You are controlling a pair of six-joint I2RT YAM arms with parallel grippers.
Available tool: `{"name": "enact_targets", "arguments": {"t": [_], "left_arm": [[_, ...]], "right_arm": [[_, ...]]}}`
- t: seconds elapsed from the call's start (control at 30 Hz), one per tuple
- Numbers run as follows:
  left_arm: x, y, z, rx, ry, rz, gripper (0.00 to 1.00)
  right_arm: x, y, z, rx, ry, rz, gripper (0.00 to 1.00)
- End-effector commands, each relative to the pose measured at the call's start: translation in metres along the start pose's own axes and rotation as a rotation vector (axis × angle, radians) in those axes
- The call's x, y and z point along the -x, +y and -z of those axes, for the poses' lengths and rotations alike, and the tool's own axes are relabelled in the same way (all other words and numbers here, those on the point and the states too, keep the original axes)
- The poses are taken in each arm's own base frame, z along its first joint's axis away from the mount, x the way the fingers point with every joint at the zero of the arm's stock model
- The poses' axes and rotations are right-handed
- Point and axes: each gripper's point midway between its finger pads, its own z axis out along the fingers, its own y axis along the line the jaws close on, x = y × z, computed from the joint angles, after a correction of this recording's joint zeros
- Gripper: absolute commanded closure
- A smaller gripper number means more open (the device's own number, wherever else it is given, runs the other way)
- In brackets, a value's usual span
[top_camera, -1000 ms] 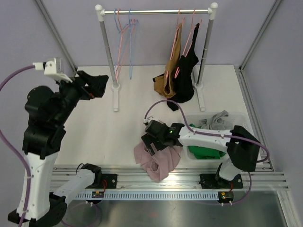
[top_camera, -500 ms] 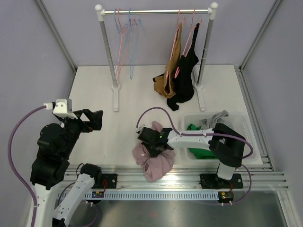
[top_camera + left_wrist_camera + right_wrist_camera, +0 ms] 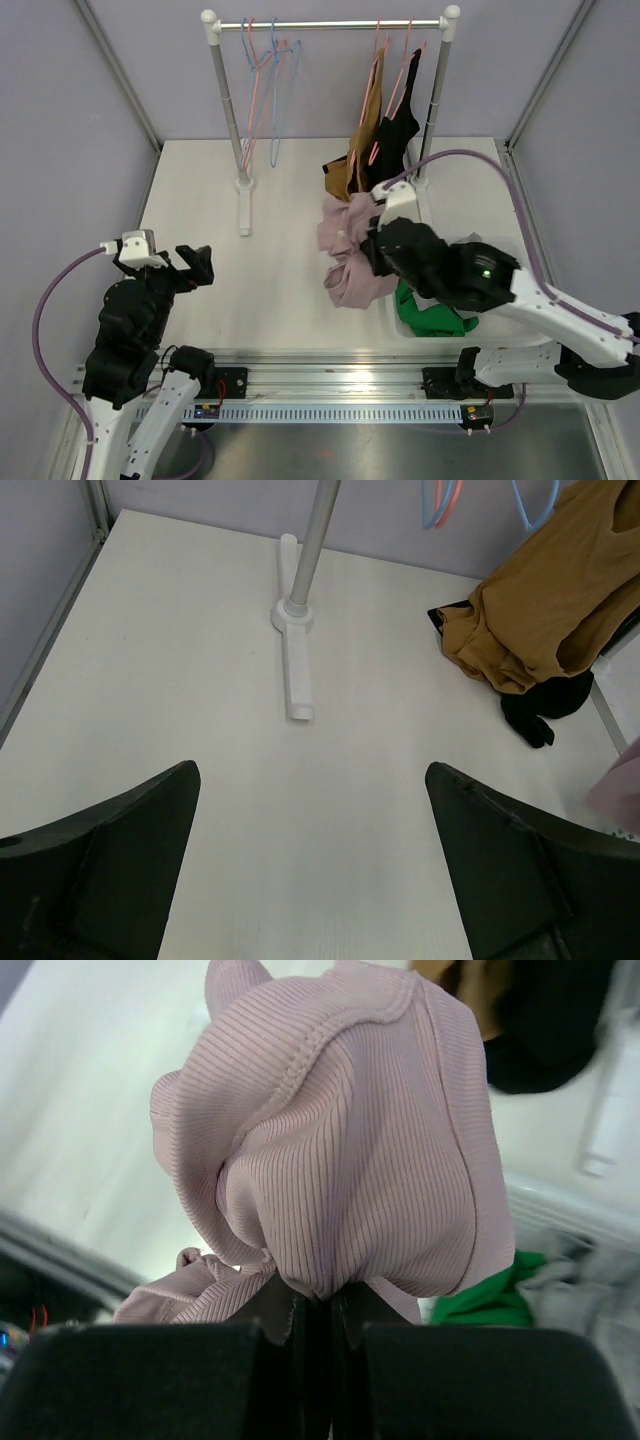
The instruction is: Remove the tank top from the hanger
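Note:
The pink ribbed tank top hangs bunched in the air over the middle of the table, with no hanger in it. My right gripper is shut on a fold of the tank top, which fills most of the right wrist view. Several empty pink and blue hangers hang at the left end of the rail. My left gripper stands open over the near left of the table. Nothing lies between its fingers but bare table.
A brown top and a black top hang on pink hangers at the rail's right end, both trailing onto the table. A clear bin at the right holds green and grey clothes. The rack's white feet stand on the table.
My right gripper has shut on the pink tank top and lifted it from the table's front edge up toward the back right. My left arm has drawn back and down to the near left.

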Motion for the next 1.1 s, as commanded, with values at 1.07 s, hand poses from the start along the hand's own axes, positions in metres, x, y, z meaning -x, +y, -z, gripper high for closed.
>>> {"name": "enact_targets", "arguments": {"t": [1.07], "left_arm": [[0.027, 0.013, 0.014, 0.059, -0.146, 0.043, 0.01]], "right_arm": [[-0.204, -0.218, -0.075, -0.652, 0.302, -0.864, 1.00]]}}
